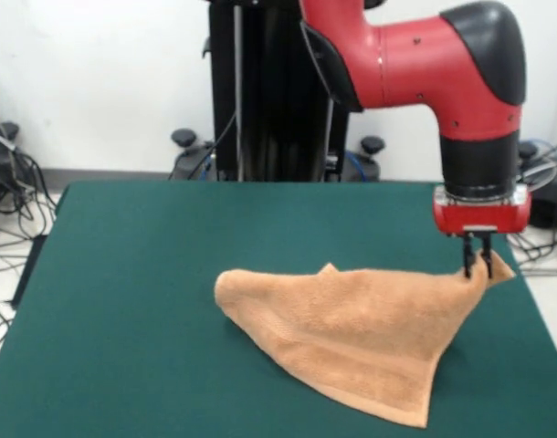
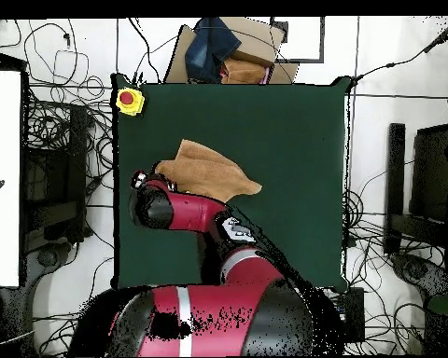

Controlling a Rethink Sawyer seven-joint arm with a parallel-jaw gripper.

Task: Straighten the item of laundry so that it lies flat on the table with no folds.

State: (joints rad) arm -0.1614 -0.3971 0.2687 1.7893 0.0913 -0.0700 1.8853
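Note:
The light orange-tan terry towel [image 1: 361, 333] lies on the dark green table [image 1: 141, 292], folded into a rough triangle with one corner lifted at the right. My gripper [image 1: 477, 267] is shut on that raised corner and holds it a little above the table near the right edge. The towel slopes down from the gripper to a rounded bunch at the left and a point at the front. In the overhead view the towel [image 2: 209, 170] shows beyond the red arm [image 2: 186, 210], which hides the gripper and the held corner. No tag shows.
A yellow box with a red button [image 2: 129, 100] sits at one table corner in the overhead view. Cables and equipment lie on the floor around the table [image 2: 302, 130]. The black pedestal [image 1: 269, 91] stands behind the far edge.

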